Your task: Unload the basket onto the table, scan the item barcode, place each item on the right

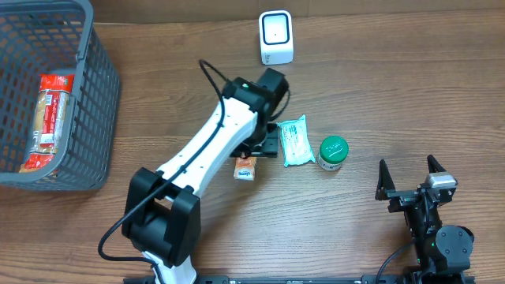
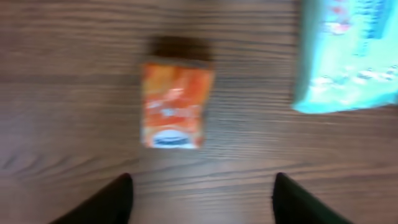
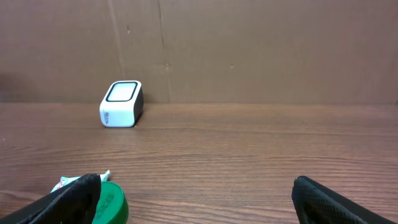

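Observation:
A small orange packet (image 1: 245, 167) lies flat on the wooden table, just off the tips of my left gripper (image 1: 264, 144). In the left wrist view the orange packet (image 2: 173, 104) lies beyond the left gripper (image 2: 202, 186), whose jaws stand apart with only bare wood between them. The white barcode scanner (image 1: 275, 37) stands at the back of the table, and shows as the scanner (image 3: 122, 104) in the right wrist view. My right gripper (image 1: 410, 180) rests wide open at the front right, empty, seen also as the right gripper (image 3: 196, 199).
A teal wipes pack (image 1: 296, 140) and a green-lidded jar (image 1: 333, 153) lie right of the left gripper. A grey mesh basket (image 1: 102, 102) at the far left holds a red package (image 1: 49, 118). The green lid (image 3: 112, 204) sits beside my right gripper's left finger.

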Motion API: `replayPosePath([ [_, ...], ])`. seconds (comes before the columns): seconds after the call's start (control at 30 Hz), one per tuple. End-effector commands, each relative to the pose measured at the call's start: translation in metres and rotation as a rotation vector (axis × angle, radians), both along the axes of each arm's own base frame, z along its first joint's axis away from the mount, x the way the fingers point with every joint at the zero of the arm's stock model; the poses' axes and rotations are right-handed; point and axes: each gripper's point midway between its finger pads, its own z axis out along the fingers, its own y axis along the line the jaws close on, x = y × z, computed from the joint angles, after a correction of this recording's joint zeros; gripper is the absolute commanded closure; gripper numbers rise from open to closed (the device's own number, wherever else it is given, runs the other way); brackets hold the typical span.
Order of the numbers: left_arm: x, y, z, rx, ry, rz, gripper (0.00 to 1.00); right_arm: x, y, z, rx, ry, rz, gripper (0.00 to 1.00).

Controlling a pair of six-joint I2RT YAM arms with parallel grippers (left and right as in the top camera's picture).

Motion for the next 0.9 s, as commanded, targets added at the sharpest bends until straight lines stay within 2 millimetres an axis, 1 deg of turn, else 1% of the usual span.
replayPosePath([
  [0.0,0.0,0.028,-0.007,0.099,0.0,0.03,0.35,0.0,-0.003,-0.001,-0.001,-0.006,-0.016,0.0],
  [0.1,-0.002,0.048,-0.014,0.169,0.002,0.064,0.44,0.0,-0.003,-0.001,-0.001,-0.006,-0.016,0.0],
  [0.17,-0.004,0.057,-0.021,0.185,0.01,0.093,0.56,0.0,-0.003,-0.001,-0.001,-0.006,-0.016,0.0],
  [0.23,-0.006,0.061,-0.03,0.185,0.019,0.104,0.64,0.0,-0.003,-0.001,-0.001,-0.006,-0.016,0.0],
  [0.43,-0.02,0.068,-0.058,0.196,0.04,0.126,0.8,0.0,-0.003,-0.001,-0.001,-0.006,-0.016,0.0],
  [0.53,-0.023,0.062,-0.072,0.155,0.044,0.131,0.81,0.0,-0.003,-0.001,-0.001,-0.006,-0.016,0.0],
  [0.63,-0.023,0.048,-0.082,0.072,0.042,0.136,0.8,0.0,-0.003,-0.001,-0.001,-0.006,-0.016,0.0],
  [0.77,-0.015,0.034,-0.084,-0.003,0.022,0.138,0.78,0.0,-0.003,-0.001,-0.001,-0.006,-0.016,0.0],
  [0.87,-0.007,0.029,-0.084,-0.028,-0.007,0.137,0.78,0.0,-0.003,-0.001,-0.001,-0.006,-0.016,0.0],
])
